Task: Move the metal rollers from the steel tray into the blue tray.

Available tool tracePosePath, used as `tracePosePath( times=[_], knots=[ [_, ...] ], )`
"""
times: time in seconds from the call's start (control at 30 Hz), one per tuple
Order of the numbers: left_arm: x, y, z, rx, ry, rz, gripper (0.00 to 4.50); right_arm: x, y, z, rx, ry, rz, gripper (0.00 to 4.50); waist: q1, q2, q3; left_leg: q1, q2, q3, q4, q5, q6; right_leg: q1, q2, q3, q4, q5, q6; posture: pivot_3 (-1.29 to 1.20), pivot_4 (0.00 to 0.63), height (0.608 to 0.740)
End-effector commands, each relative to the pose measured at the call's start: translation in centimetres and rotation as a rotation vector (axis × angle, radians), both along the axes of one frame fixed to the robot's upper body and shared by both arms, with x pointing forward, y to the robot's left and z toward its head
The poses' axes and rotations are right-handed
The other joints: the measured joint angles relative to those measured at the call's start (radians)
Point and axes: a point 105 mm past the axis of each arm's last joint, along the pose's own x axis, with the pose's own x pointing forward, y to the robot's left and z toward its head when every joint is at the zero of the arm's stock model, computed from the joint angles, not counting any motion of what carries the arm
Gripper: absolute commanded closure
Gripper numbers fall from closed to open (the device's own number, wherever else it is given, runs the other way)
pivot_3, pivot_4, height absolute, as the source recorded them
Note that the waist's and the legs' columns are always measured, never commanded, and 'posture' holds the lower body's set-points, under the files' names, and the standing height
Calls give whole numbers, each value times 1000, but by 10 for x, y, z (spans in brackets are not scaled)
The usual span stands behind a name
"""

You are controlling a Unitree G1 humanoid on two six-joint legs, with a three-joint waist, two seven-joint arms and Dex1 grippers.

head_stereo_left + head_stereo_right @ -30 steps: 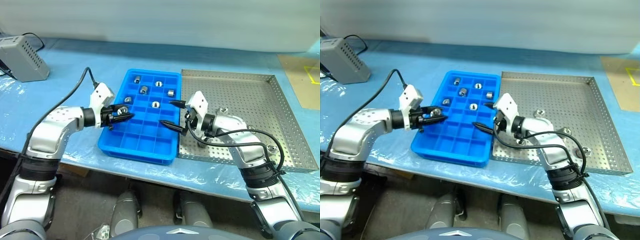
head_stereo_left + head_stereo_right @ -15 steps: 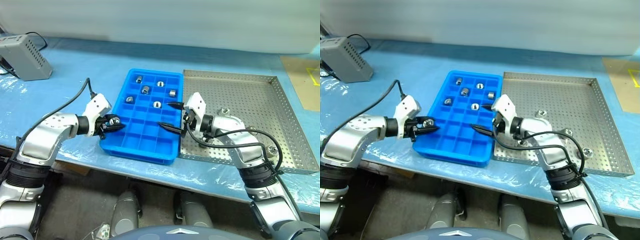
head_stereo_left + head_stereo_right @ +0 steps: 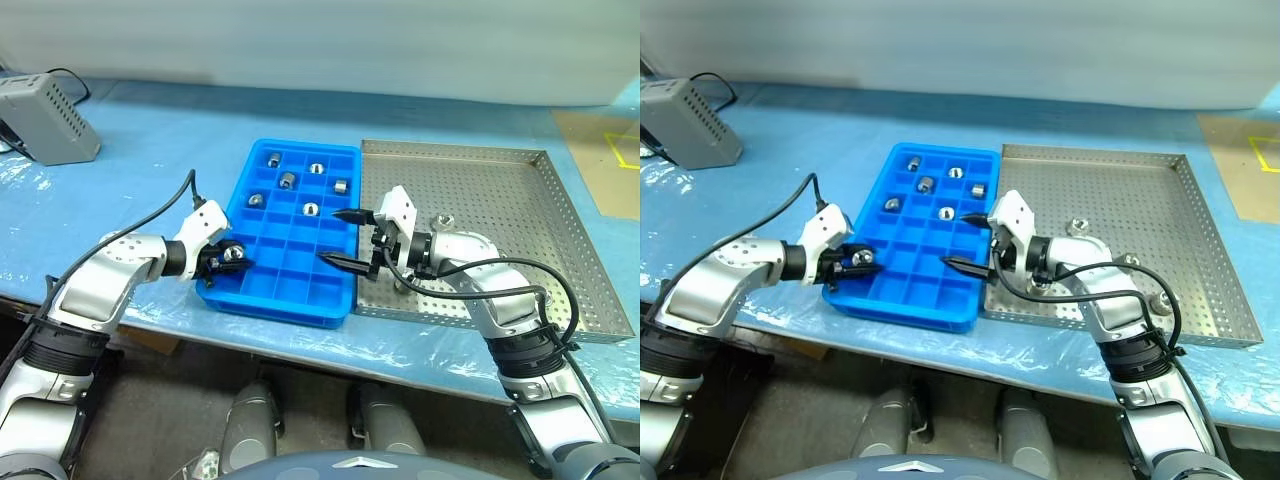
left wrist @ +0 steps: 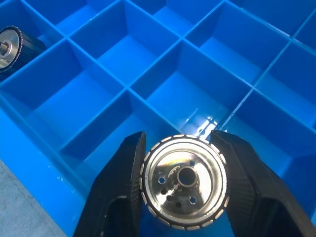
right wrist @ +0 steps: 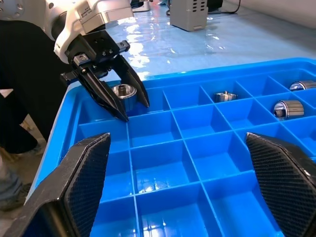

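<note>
Roller [image 4: 183,183] clamped in left claw [image 3: 232,256], hollow axis toward the wrist camera, poised over a near-left compartment of the blue tray [image 3: 300,290]; right claw [image 3: 342,238] released, empty.

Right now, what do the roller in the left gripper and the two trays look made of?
Roller: metal, polished, mirror glare on its face, ribbed rim. Blue tray: likely moulded plastic, glossy, uniform colour, thin partition walls. Steel tray: sheet metal, dull silver, perforated floor, folded rim.

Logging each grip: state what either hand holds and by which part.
The left hand clamps a small silvery metal roller by its ribbed curved sides. The right hand holds nothing.
</note>
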Motion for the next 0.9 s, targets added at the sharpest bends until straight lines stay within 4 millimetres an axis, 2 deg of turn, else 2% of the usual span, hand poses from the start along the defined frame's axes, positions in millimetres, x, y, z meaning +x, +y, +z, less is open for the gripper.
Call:
tracePosePath(
  times=[0.03, 0.07, 0.33, 0.43, 0.5, 0.67, 0.77, 0.9],
  knots=[
    [14, 18, -6, 74, -31, 97, 2732, -2, 1, 9, 9, -61, 0, 0, 0, 0, 0, 1, 0, 0, 0, 0, 0, 0, 0, 0, 1, 0, 0, -173, 150, 740],
    [16, 19, -6, 80, -38, 98, 2732, -2, 1, 9, 8, -62, -2, 0, -1, 0, 0, 1, 0, 0, 0, 0, 0, 0, 0, 0, 1, 0, 0, -173, 150, 740],
    [21, 24, -4, 85, -61, 115, 112, 0, 1, 7, -2, -70, -16, 0, -7, 0, 0, 3, 3, -1, 0, 2, -3, -3, 5, 4, 3, 2, -3, -173, 150, 740],
    [21, 24, -4, 81, -52, 121, 21, 0, 1, 7, -3, -70, -18, 0, -9, 0, 0, 4, 3, -1, 0, 2, -4, -4, 6, 4, 4, 2, -4, -172, 150, 740],
    [23, 21, 3, 64, -79, 117, 21, 0, 1, 7, -5, -71, -19, 0, -10, 0, 0, 4, 3, -1, 0, 2, -4, -4, 6, 4, 4, 2, -4, -173, 150, 740],
    [33, 2, 36, -76, -163, 106, 21, 1, -1, 7, -8, -73, -23, 0, -4, 0, 0, 2, 3, -1, 1, 2, -4, -5, 6, 4, 4, 3, -4, -176, 150, 740],
    [32, -26, 70, -183, -238, -7, 21, 2, -18, 19, 19, -69, -61, 0, 5, -1, 0, 0, 2, -1, 1, 2, -4, -6, 5, 4, 4, 3, -5, -190, 150, 740],
    [40, -54, 84, -188, -280, -108, 21, 3, -57, 25, -14, -62, -145, 0, 24, -1, 0, -1, 0, -1, 1, 1, -1, -4, 4, 5, 2, 3, -5, -205, 150, 740]
  ],
)
